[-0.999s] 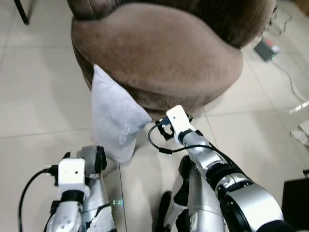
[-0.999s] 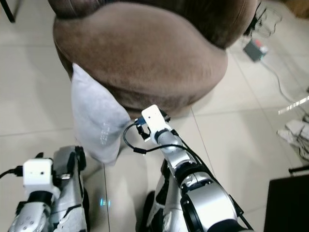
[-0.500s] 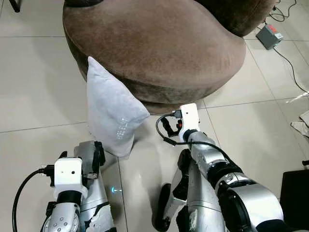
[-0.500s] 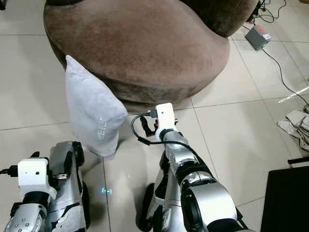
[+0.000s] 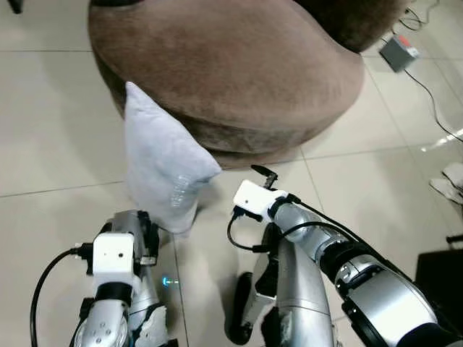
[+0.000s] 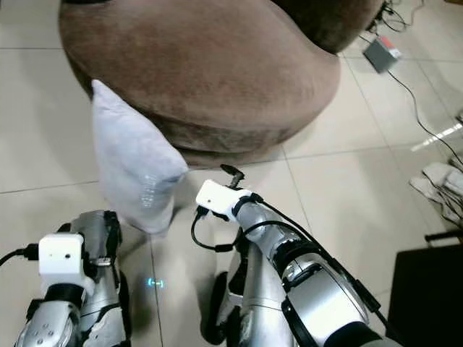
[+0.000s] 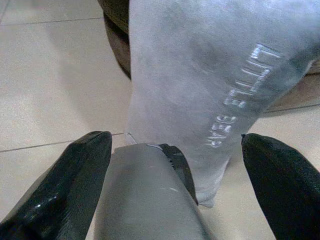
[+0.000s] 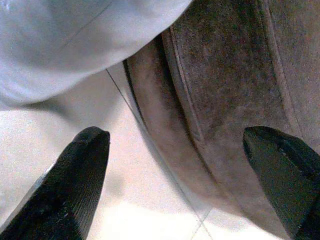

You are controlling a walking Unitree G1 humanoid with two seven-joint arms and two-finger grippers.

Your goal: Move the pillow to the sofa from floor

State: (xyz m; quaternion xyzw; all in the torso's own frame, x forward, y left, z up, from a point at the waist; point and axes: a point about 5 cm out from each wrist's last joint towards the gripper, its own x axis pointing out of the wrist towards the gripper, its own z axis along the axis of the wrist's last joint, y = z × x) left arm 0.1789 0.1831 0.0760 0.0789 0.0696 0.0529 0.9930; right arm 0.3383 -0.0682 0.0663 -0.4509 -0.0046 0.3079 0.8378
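One grey pillow (image 5: 163, 160) stood on the floor (image 5: 58, 144), leaning against the sofa (image 5: 231, 65). Both grippers, left (image 7: 175, 175) and right (image 8: 175, 170), gaped unclenched just before it, seemingly not touching.

Floor (image 5: 58, 144): pale beige glossy tiles, thin dark grout lines. Grey power adapter (image 5: 398, 53) on tiles at far right, thin cable (image 5: 438, 108) trailing from it. Crumpled white cloth (image 6: 441, 182) at right edge. Black object (image 5: 440, 283) at near right corner.
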